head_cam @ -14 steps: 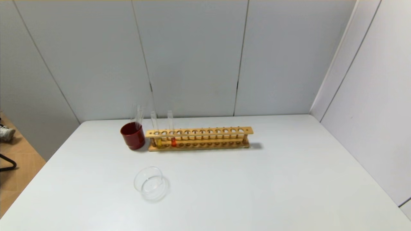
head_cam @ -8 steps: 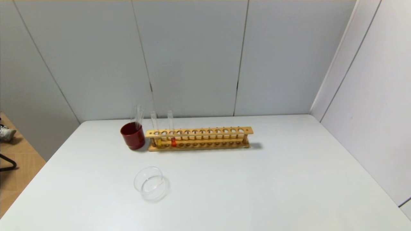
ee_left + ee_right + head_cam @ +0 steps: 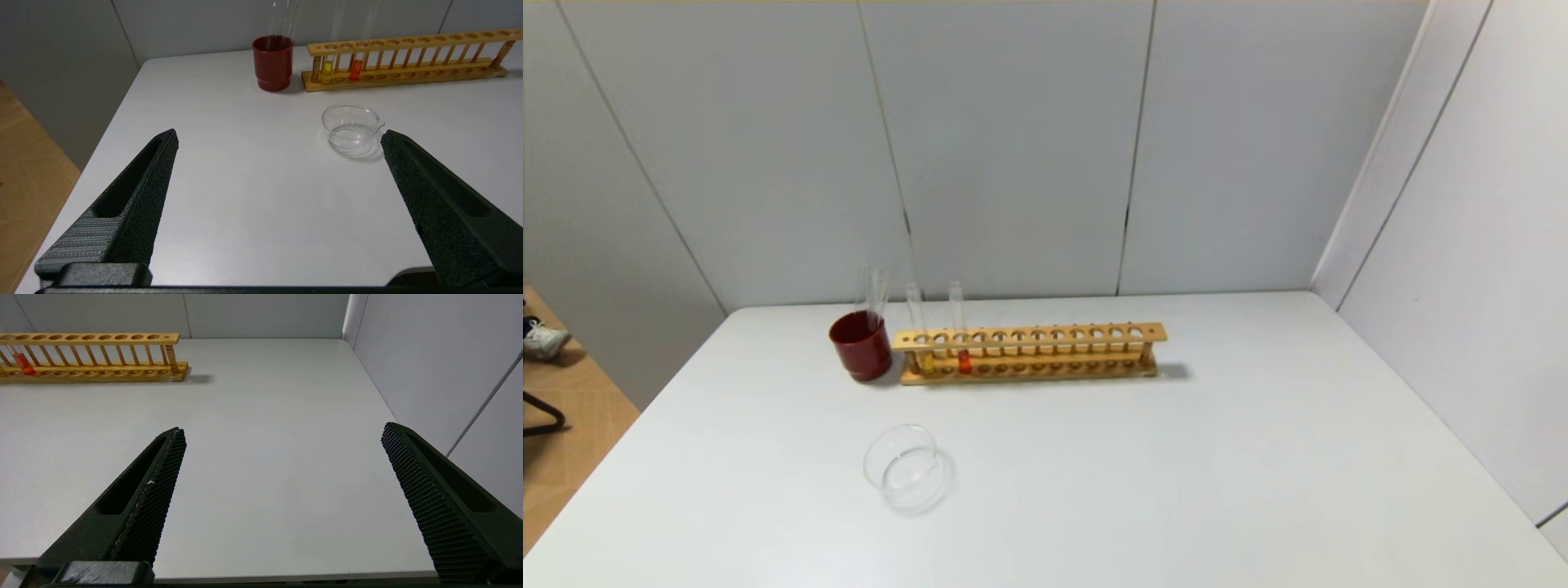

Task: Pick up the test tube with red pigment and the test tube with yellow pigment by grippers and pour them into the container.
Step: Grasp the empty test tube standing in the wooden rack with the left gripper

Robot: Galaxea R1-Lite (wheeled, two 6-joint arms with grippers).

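head: both arms outside frame | right wrist: rack (image 3: 94,355) cut off; yellow tube unseen

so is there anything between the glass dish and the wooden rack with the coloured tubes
No. In the head view only bare white table lies between the container and the rack; the left wrist view shows the same.

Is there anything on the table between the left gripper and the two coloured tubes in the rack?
Only the container lies partway along, low and slightly aside. The left gripper is open, short of it. The test tube with yellow pigment and the test tube with red pigment stand upright in the wooden rack beyond.
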